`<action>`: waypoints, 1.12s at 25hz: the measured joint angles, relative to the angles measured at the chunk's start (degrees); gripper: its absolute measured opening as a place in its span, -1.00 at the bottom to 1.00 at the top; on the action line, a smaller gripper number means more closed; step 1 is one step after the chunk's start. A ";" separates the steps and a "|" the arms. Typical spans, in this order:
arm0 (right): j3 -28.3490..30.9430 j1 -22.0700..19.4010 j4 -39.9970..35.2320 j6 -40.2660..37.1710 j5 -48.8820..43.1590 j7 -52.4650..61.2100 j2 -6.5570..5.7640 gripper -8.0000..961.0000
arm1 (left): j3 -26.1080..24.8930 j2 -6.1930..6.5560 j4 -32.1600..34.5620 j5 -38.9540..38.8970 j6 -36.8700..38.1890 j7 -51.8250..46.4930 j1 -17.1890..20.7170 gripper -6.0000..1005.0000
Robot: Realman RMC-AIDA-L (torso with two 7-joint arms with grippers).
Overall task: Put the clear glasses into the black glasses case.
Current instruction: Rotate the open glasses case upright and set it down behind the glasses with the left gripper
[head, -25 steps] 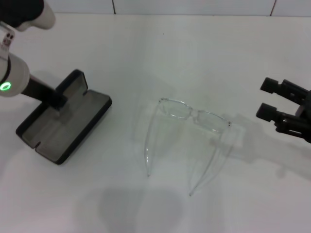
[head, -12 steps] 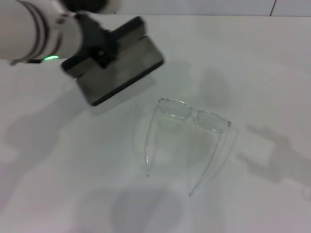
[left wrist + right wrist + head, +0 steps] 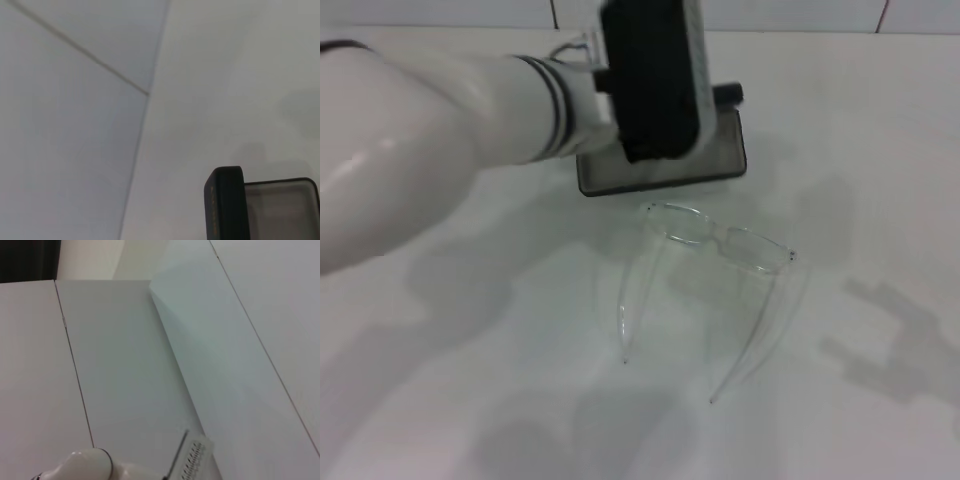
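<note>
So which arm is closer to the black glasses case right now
Left. The left arm reaches across to the open black glasses case, right at it beyond the clear glasses. The right arm is out of the head view.

Matte black glasses case point(image 3: 660, 165), transparent clear glasses point(image 3: 720, 240)

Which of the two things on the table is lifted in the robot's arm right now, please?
The black glasses case, open and carried by the left arm at the far side of the table. The clear glasses lie untouched on the table, arms unfolded toward the robot.
</note>
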 joint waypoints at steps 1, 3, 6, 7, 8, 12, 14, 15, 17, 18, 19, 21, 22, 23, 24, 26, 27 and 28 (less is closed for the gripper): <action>-0.03 -0.01 0.03 0.07 -0.05 -0.06 -0.01 0.74 | 0.72 -0.01 -1.99 0.00 -0.91 0.25 -1.08 -0.53; -0.07 0.00 0.04 0.13 -0.07 -0.07 -0.02 0.74 | 1.40 -0.05 -5.29 0.01 -1.59 0.26 -3.09 -0.53; -0.08 0.10 0.06 0.42 -0.09 -0.09 -0.04 0.74 | 2.31 -0.16 -8.63 0.02 -1.72 0.20 -4.92 -0.52; -0.07 0.12 0.06 0.58 -0.10 -0.09 -0.04 0.73 | 2.77 -0.17 -9.34 0.03 -1.77 0.13 -5.28 -0.51; -0.07 0.14 0.07 0.70 -0.10 -0.09 -0.04 0.73 | 3.16 -0.17 -9.90 0.03 -1.79 0.02 -5.51 -0.51; -0.05 0.51 0.07 1.01 -0.10 -0.08 -0.03 0.73 | 4.04 -0.26 -10.45 0.03 -1.37 -0.93 -5.74 -0.50; -0.04 0.80 0.07 1.26 -0.10 -0.02 0.01 0.73 | 4.88 -0.28 -10.50 0.02 -1.30 -1.49 -5.75 -0.50; -0.04 0.92 0.07 1.40 -0.10 0.04 0.03 0.72 | 5.55 -0.28 -10.58 0.02 -1.39 -1.65 -5.76 -0.49; -0.06 1.24 0.07 1.83 -0.10 0.16 0.04 0.72 | 6.15 -0.28 -10.63 0.02 -1.61 -1.70 -5.76 -0.49; -0.06 1.37 0.07 1.99 -0.10 0.19 0.05 0.72 | 6.67 -0.30 -10.64 0.02 -1.80 -1.71 -5.76 -0.48; -0.06 1.45 0.07 2.11 -0.10 0.19 0.07 0.72 | 7.01 -0.33 -10.64 0.00 -1.89 -1.71 -5.76 -0.48; -0.06 1.56 0.07 2.27 -0.10 0.21 0.11 0.72 | 7.39 -0.37 -10.69 0.00 -2.00 -1.71 -5.84 -0.48; -0.06 1.56 0.07 2.27 -0.10 0.21 0.11 0.72 | 7.52 -0.37 -10.77 0.01 -2.15 -1.71 -5.89 -0.47; -0.06 1.60 0.06 2.32 -0.10 0.22 0.14 0.71 | 7.53 -0.37 -10.92 -0.01 -2.50 -1.69 -5.93 -0.47; -0.06 1.60 0.06 2.32 -0.10 0.23 0.14 0.71 | 7.54 -0.37 -11.03 -0.01 -2.81 -1.65 -5.94 -0.47; -0.07 1.51 0.06 2.32 -0.10 0.24 0.14 0.71 | 7.56 -0.37 -11.35 -0.03 -4.11 -1.48 -5.96 -0.46; -0.06 1.43 0.06 2.32 -0.10 0.24 0.14 0.71 | 7.58 -0.36 -11.46 -0.02 -4.48 -1.43 -5.97 -0.46; -0.06 1.37 0.06 2.32 -0.10 0.25 0.14 0.71 | 7.61 -0.35 -11.61 -0.03 -4.75 -1.38 -5.99 -0.46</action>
